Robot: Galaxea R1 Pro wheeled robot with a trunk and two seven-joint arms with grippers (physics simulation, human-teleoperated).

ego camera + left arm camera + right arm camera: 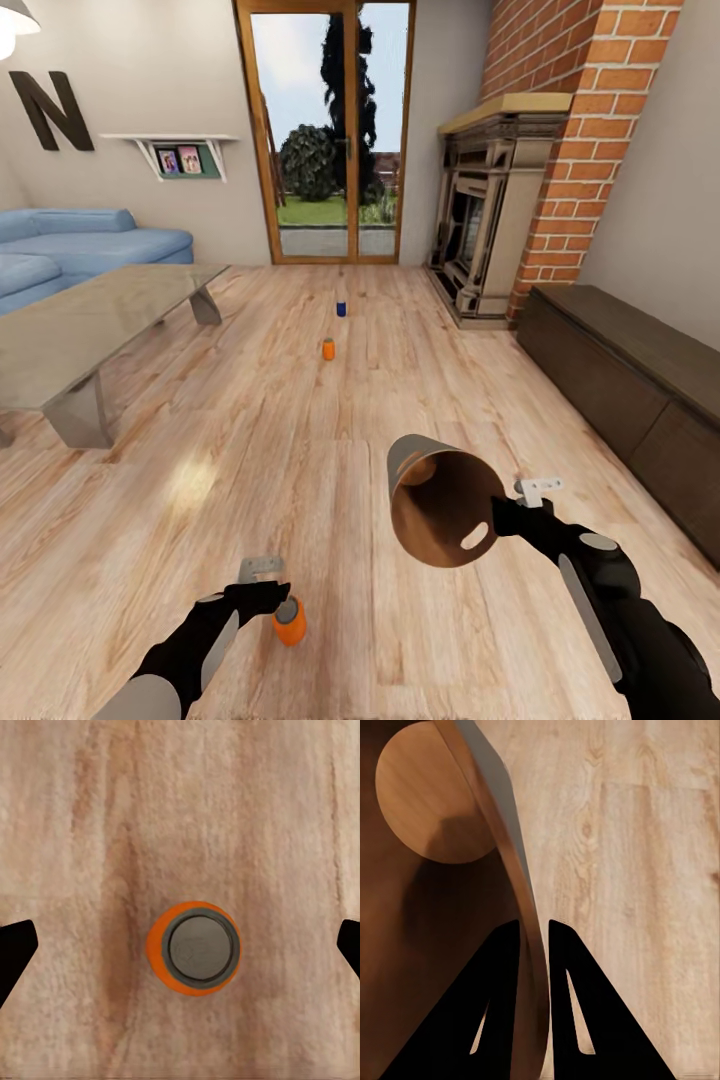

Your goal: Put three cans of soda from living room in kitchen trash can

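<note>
A: Entry — living room, plank floor [300, 470]. Where is the near orange soda can [290, 622] relative to the left pincer [262, 578]?

B: Almost straight under it. In the left wrist view the orange can [193, 949] stands upright on the floor, silvery top facing the camera, roughly midway between the two dark fingertips [15, 949] at the frame edges. The jaws are spread wide, holding nothing, and neither tip touches the can.

A: Long axis?

B: Vertical — along the pincer's approach line. My reading: a straight descent, then closing across the can's round body, should do; the can sits a shade off centre toward one finger, so a small correction may help.

A: Right side?

B: The right pincer [500, 515] is clamped on the rim of the trash can [440, 500], one finger [502, 1005] inside the brown wall, one outside. The bin hangs tilted in the air, mouth toward the camera.

A: Which arm is nearer the can?

B: The left, clearly; the bin is well apart, over to the right.

A: The others?

B: A second orange can [328, 348] and the dark blue can [341, 309] stand far off toward the glass doors [325, 130], to the right of the grey tabletop [90, 320].
</note>
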